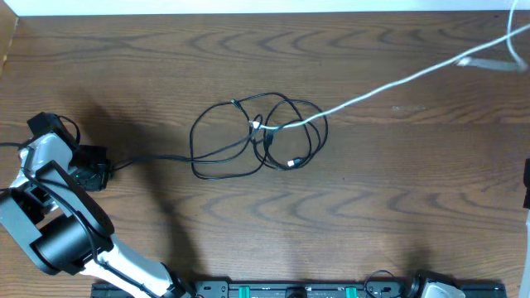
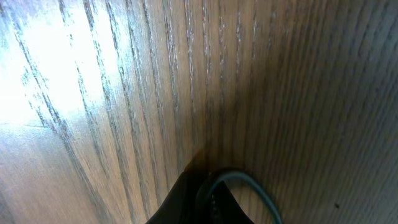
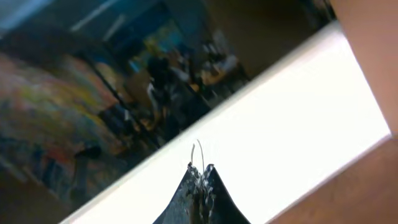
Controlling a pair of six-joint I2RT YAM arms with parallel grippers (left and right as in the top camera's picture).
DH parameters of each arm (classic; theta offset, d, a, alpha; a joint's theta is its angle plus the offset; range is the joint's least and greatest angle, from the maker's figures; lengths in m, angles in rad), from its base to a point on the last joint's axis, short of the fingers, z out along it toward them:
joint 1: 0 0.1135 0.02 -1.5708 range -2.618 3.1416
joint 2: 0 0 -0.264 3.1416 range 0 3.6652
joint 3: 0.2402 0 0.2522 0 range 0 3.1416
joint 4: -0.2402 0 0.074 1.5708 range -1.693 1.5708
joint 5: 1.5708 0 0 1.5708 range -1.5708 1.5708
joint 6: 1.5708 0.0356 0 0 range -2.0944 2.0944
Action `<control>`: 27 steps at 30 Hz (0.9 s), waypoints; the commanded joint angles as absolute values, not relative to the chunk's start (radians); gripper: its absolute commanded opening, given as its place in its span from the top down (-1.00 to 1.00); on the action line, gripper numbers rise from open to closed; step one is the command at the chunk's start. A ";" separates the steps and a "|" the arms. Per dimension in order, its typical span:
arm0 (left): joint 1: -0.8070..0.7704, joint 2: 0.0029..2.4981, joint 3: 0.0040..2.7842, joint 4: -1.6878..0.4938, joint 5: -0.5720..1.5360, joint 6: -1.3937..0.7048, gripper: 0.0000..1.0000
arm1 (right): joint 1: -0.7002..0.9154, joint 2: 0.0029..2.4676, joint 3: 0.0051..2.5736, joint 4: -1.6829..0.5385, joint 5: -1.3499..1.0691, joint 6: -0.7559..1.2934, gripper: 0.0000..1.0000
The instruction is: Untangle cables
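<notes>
Dark brown wood grain is covering the whole table [image 1: 397,215], and most of it is lying bare. Near the left edge, the left gripper [image 1: 98,172] is pressing its fingers together on a bend of the black cable [image 1: 149,160]. Its wrist view is showing a dark fingertip low over the wood with the cord curving out beside it. From that grip the black cable is running right along the surface to the middle of the table. There it is spreading into several loose, overlapping loops [image 1: 217,141]. A small pale plug [image 1: 291,164] is lying at the near right side of the loops.

Towards the far right corner, the right gripper [image 3: 200,169] is holding its fingers shut on the white cable [image 1: 389,85]. A thin strand is sticking up between the tips in its wrist view, and that camera is pointing off the table at a blurred room. From above, only a pale blur is showing there. From that corner the white cable is stretching in a nearly straight line down into the loops, crossing the black cord near their middle.

Open wood is lying on every side of the loops, widest towards the right edge and the near right corner. A black rail [image 1: 290,290] is running along the near edge, and a white strip [image 1: 248,7] is bordering the far edge.
</notes>
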State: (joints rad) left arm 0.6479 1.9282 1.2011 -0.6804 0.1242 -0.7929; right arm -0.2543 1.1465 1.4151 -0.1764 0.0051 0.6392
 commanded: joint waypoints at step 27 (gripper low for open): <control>0.602 1.593 1.219 -0.702 0.713 -0.464 -0.95 | -0.040 1.396 1.421 -0.894 -0.463 0.249 0.98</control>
State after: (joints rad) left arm 0.6289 1.6703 1.2011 -0.6998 0.7116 -0.5140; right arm -0.0681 1.3838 1.4181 -0.8883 -0.4469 0.3275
